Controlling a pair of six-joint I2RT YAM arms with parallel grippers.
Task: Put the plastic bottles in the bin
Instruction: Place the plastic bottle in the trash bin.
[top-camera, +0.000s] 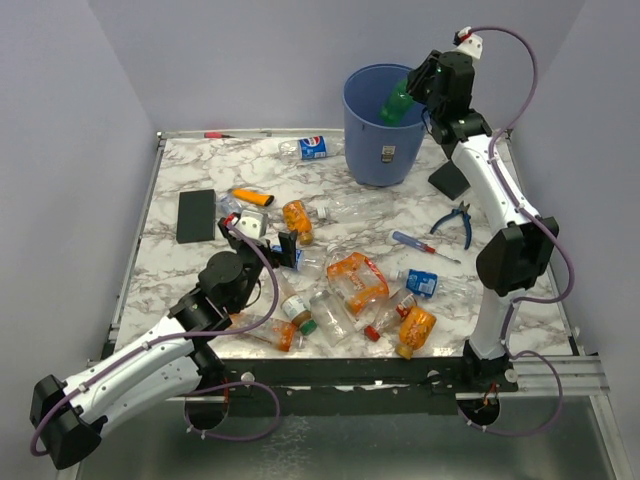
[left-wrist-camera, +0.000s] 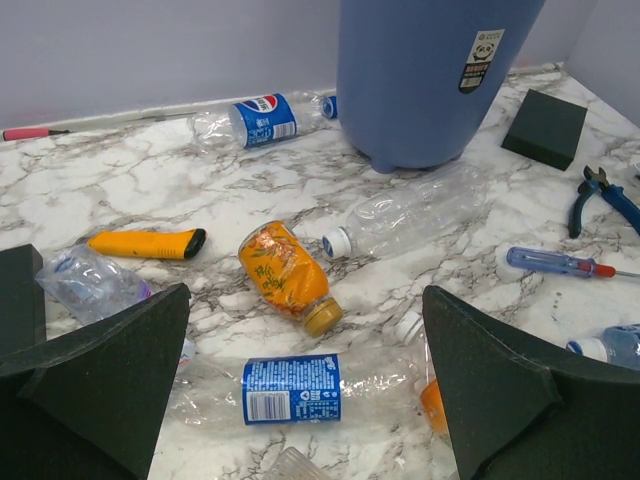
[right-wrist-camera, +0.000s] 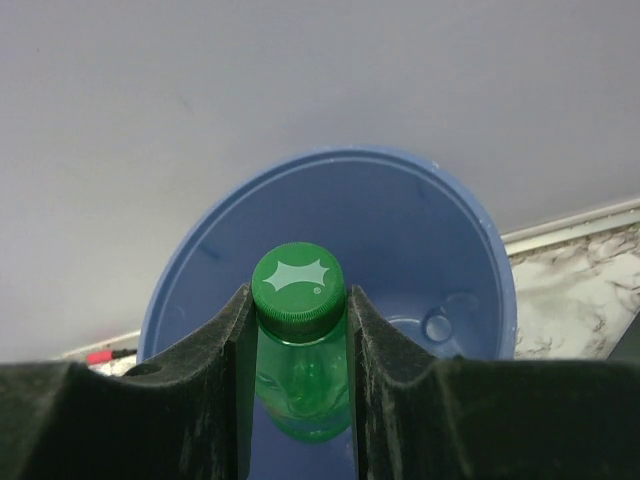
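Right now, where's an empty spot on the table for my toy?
Bare marble: far left, between the black slab and the blue-label bottle; a smaller patch between bin, pliers and screwdriver. The near middle is crowded with bottles.

1. The left arm (top-camera: 150, 365) lies low, stretched from its base at seven o'clock toward the table's middle.
2. The left gripper (top-camera: 260, 240) faces twelve o'clock, jaws spread wide, gripping nothing.
3. The right arm (top-camera: 500, 200) stands tall from five o'clock and reaches to one o'clock.
4. The right gripper (top-camera: 412, 88) is raised and nearly level, pointing toward ten o'clock, pinching a green bottle (top-camera: 396, 105) just under its cap.
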